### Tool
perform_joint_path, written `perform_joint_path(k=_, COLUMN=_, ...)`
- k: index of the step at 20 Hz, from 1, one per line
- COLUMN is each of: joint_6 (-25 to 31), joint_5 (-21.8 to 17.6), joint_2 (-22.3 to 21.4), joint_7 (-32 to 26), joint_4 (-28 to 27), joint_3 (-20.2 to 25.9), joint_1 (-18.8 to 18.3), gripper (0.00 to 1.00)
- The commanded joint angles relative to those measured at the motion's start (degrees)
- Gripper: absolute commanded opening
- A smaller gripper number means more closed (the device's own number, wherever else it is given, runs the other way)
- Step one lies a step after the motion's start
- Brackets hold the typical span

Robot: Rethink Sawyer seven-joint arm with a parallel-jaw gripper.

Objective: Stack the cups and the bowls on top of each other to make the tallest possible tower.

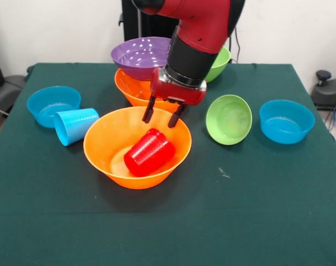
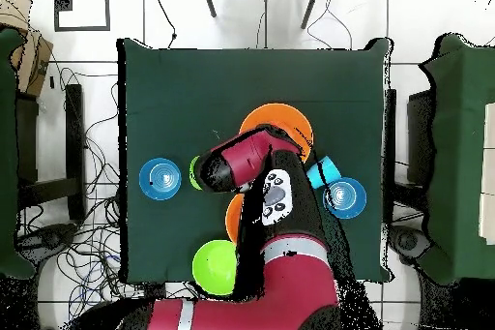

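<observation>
The green-covered worktop (image 1: 279, 210) carries everything. From above, the red and black arm (image 2: 276, 278) reaches in over the middle and hides much of what lies under it. In the front view a large orange bowl (image 1: 101, 149) sits upright near the centre, with the red cup (image 1: 149, 152) lying on its side inside it. Behind it stands a second large orange bowl (image 1: 129, 88), with the purple bowl (image 1: 137, 55) raised above it; what props it up is hidden. A large green bowl (image 1: 220, 64) shows partly behind the arm. The small green bowl (image 1: 229, 119) is tilted on the cloth, beside a small blue bowl (image 1: 287, 122). Another small blue bowl (image 1: 52, 105) sits at the opposite side, with the light blue cup (image 1: 75, 125) lying tipped just beside it. The gripper (image 1: 162, 116) hangs above the red cup, its fingers (image 1: 148, 113) spread apart and holding nothing.
</observation>
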Motion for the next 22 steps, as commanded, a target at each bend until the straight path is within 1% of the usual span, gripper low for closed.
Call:
perform_joint_path(k=1, joint_6=-4.45, joint_5=-3.52, joint_2=3.88, joint_7=1.58, joint_4=0.27, joint_3=-0.23, joint_1=0.17, gripper=1.0)
perform_joint_path(k=5, joint_6=-5.77, joint_5=-3.96, joint_2=4.5, joint_7=1.45, joint_4=-0.28, joint_3=-1.45, joint_1=0.43, gripper=1.0)
perform_joint_path(k=8, joint_6=-6.11, joint_5=-3.67, joint_2=5.85, joint_7=0.24, joint_4=-2.61, joint_3=-1.32, joint_1=-0.1, gripper=1.0)
perform_joint_path(k=12, joint_6=-6.0, joint_5=-2.8, joint_2=8.58, joint_7=-2.2, joint_4=-6.92, joint_3=0.48, joint_1=-1.59, gripper=1.0)
perform_joint_path(k=16, joint_6=-6.55, joint_5=-2.65, joint_2=11.15, joint_7=-1.51, joint_4=-10.1, joint_3=0.76, joint_1=-1.26, gripper=1.0)
perform_joint_path(k=20, joint_6=-5.95, joint_5=-1.44, joint_2=12.52, joint_7=-1.61, joint_4=-12.51, joint_3=1.51, joint_1=-1.44, gripper=1.0)
perform_joint_path(k=22, joint_6=-5.95, joint_5=-0.74, joint_2=12.48, joint_7=-2.4, joint_4=-12.73, joint_3=2.31, joint_1=-2.25, gripper=1.0)
